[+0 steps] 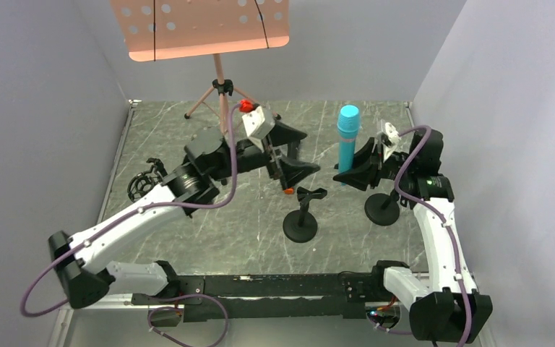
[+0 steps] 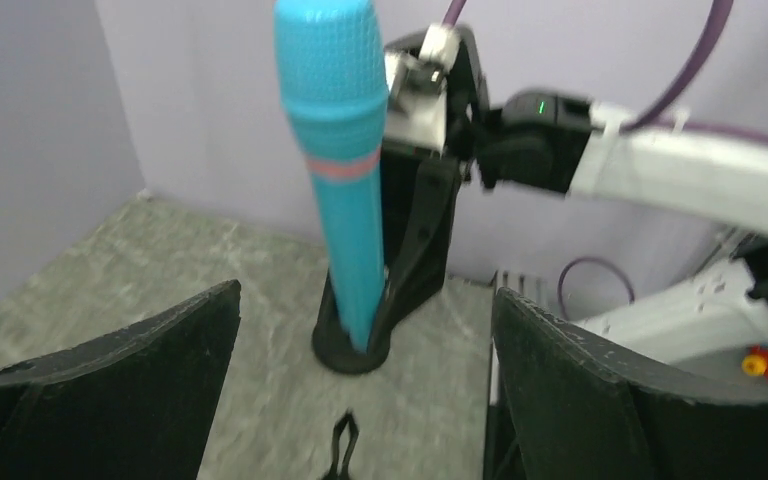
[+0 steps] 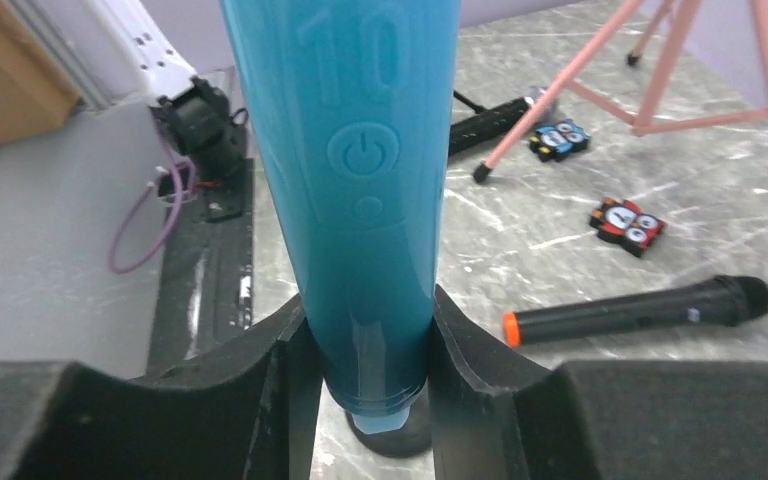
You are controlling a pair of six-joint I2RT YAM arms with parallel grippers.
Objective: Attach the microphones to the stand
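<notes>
While the worktop (image 1: 224, 238) carries a pink music stand (image 1: 199, 29) at its back, the left jaws hang wide apart above the middle, holding nothing. Right jaws are clamped on the blue mic (image 1: 347, 141), upright, its foot in the air to one side of a round black stand (image 2: 350, 350). A second stand (image 1: 301, 217) sits nearer the middle. The black mic (image 3: 640, 312), orange-ended, lies flat near a clip (image 3: 627, 225).

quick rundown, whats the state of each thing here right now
turquoise microphone: upright, gripped low by the right claw
right claw: shut on the turquoise microphone
left claw: open, empty
black microphone with orange end: lying flat on the table, untouched
middle stand: upright, clip empty
pink music stand: upright on its tripod
</notes>
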